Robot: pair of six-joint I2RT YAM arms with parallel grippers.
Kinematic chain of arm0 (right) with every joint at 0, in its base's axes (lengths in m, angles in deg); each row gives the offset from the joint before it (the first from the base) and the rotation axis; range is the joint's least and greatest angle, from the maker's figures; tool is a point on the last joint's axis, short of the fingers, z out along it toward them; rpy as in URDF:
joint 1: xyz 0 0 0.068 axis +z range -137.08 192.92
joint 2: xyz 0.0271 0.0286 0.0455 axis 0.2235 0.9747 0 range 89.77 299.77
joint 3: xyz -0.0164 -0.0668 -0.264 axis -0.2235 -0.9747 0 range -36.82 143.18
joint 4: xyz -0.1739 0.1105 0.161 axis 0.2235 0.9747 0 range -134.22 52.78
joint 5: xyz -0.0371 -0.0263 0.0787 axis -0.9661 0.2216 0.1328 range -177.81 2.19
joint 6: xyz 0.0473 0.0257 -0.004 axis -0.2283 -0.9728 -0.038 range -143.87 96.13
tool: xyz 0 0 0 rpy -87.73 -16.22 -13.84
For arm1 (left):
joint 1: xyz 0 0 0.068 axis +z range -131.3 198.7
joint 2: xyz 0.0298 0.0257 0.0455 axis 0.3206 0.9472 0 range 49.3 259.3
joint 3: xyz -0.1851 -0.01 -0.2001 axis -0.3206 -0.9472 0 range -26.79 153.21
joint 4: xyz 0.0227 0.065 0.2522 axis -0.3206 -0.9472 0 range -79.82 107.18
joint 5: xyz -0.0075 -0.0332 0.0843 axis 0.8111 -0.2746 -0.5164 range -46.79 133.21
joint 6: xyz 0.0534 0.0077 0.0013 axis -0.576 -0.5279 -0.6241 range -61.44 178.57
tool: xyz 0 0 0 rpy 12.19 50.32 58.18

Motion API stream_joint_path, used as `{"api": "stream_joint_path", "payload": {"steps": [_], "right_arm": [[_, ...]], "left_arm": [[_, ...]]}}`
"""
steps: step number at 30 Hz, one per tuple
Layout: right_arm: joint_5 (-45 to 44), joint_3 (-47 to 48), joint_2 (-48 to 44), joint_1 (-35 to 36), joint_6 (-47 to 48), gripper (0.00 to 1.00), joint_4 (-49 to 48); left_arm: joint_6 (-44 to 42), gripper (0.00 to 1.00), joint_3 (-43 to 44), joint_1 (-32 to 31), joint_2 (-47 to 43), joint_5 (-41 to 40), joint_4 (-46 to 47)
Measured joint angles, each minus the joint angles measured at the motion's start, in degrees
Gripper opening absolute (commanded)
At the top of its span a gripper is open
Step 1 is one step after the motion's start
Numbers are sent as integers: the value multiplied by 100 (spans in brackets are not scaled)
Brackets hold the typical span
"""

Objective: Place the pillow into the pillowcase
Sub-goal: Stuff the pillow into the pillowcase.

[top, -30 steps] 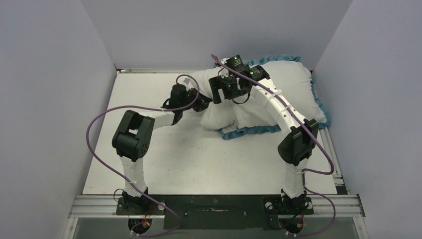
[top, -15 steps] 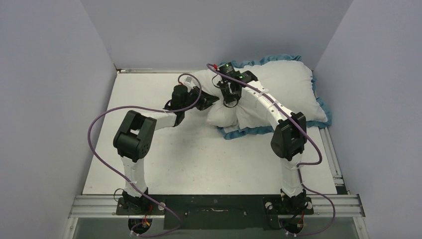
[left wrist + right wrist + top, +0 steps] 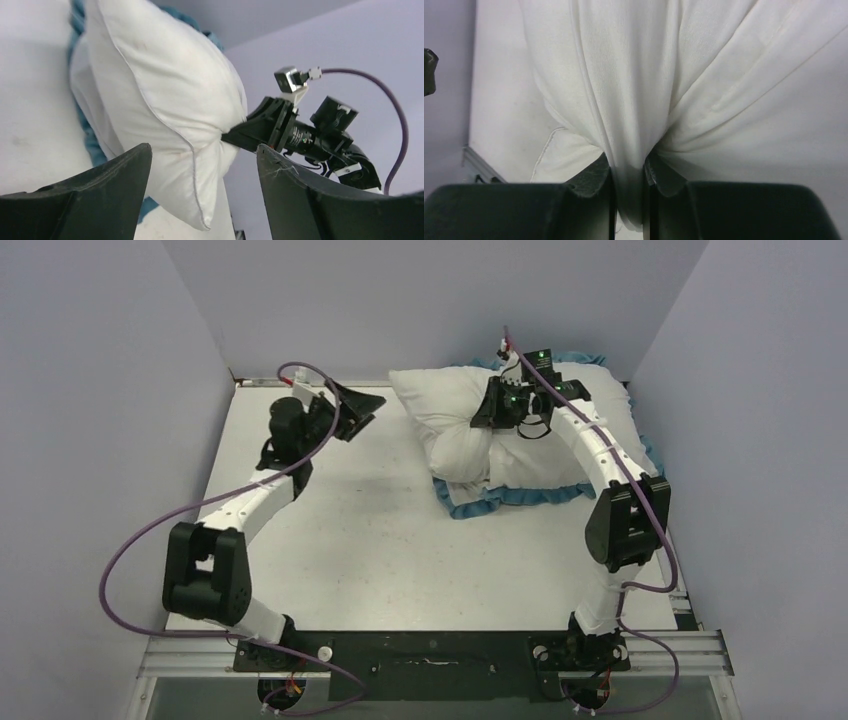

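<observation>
The white bench (image 3: 380,540) fills the middle of the top view, bare across its lower and left parts. The pillow (image 3: 445,420) sits at the upper right of centre, plump and creased, its left end bunched up and lifted off the surface. Under and behind it lies the pillowcase (image 3: 500,502), whose blue ruffle shows along the pillow's lower edge, its right side and the top. The mouth is not visible, and I cannot tell whether any of the pillow is inside. The right arm reaches up the right side of the frame and bends over the pillow. Its right tool (image 3: 629,172) is pressed together on a narrow gathered fold of the pillow's cloth, with creases fanning out from the pinch. The left tool (image 3: 365,412) hangs in the upper left of centre, well apart from the pillow, its fingers spread and holding nothing. The main risk, as I judge it, is that thin pinch: it catches only the outer cloth, so a pull could let the fold slide out and drop the pillow. The case is also pinned flat beneath the pillow with nothing holding its mouth, so dragging the pillow may carry the case along or crumple it against the back wall.
</observation>
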Motion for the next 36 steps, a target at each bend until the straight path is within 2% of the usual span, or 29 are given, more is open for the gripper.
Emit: {"api": "stream_joint_path", "payload": {"steps": [3,6,11,16,22,28,36], "right_arm": [[640,-197,-116,-201,-352,5,-358],[1115,-278,-122,-304,-750,5,-761],[1895,-455,-122,-424,-1703,5,-1722],[2472,-472,-162,-527,-2601,5,-2553],[2822,-605,-356,-638,-3309,5,-3257],[2990,-767,-455,-704,-3842,5,-3825],[3014,-778,-455,-708,-4050,5,-4015]], "left_arm": [[-293,73,-2,481,-455,-59,-424],[-407,73,-28,577,-393,-48,-848],[-85,70,-181,142,601,162,-1200],[579,69,-140,-514,1681,326,-1010],[1067,70,468,-944,2455,424,-688],[1390,70,568,-973,2470,310,-424],[1362,71,1272,-1025,2575,-59,-879]]}}
